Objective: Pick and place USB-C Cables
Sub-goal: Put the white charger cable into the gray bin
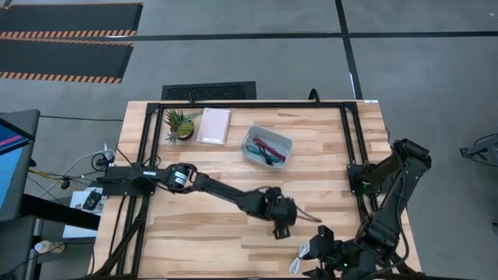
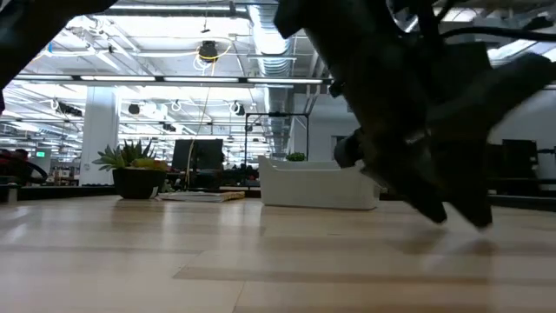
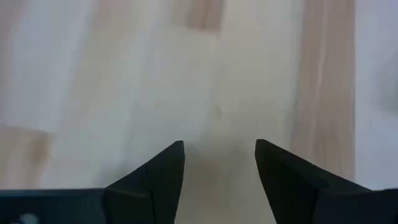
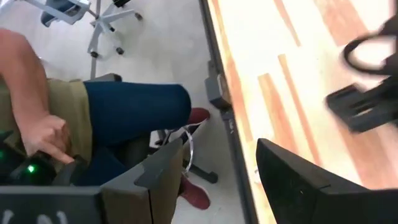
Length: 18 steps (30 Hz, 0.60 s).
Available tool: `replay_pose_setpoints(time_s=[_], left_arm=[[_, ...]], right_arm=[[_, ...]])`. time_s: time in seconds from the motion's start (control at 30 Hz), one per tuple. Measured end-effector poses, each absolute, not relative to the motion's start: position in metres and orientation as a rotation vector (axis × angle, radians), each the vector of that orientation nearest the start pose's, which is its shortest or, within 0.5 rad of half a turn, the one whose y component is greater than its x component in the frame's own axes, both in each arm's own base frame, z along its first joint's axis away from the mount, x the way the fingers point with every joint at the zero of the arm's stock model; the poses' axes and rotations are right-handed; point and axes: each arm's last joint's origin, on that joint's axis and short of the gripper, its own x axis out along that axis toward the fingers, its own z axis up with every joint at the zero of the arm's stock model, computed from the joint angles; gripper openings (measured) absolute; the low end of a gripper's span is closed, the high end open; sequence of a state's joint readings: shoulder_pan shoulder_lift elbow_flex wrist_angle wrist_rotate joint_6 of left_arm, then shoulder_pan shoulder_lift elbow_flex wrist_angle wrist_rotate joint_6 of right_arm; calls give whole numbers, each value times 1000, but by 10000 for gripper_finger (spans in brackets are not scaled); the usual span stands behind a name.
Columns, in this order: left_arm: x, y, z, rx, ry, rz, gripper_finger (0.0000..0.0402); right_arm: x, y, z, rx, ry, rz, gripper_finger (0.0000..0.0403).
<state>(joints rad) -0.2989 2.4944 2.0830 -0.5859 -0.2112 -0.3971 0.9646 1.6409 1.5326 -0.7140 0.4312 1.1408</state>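
High view: left pincer [image 1: 281, 231] hovers open and empty over bare bench [image 1: 194, 241], the white cable [image 1: 300, 257] just beyond toward the right pincer [image 1: 317, 268], so reaching it looks next.

Bench [image 1: 210, 163]: pale wood planks, butt-jointed, smooth with a soft satin sheen; grain streaks plain in the left wrist view. Frame [image 1: 145, 148] along its edges: black metal rail, matt. Tray [image 1: 281, 142]: clear plastic, glossy walls, milky from the low view. Notebook [image 1: 214, 125]: pale pink cover, matt, paper-like. Left gripper [image 3: 219, 163]: jaws of dark matt plastic, smooth faces. Floor [image 1: 233, 47]: grey, dull, finely rough.
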Motion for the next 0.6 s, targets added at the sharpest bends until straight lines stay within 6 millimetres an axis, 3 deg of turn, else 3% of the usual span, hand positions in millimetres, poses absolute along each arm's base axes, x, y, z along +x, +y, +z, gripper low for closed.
replay_pose_setpoints(time_s=[0.1, 0.27, 0.43, 0.6], left_arm=[[509, -155, 158, -179, 928, 33, 184], [506, -197, 164, -252, 851, -180, 187], [503, -238, 155, -110, 702, -311, 193], [500, -262, 161, 134, 528, -386, 200]], right_arm=[[202, 289, 331, 545, 796, 81, 230], [189, 296, 332, 516, 750, 72, 230], [181, 300, 332, 534, 731, 57, 230], [179, 302, 333, 539, 706, 49, 230]])
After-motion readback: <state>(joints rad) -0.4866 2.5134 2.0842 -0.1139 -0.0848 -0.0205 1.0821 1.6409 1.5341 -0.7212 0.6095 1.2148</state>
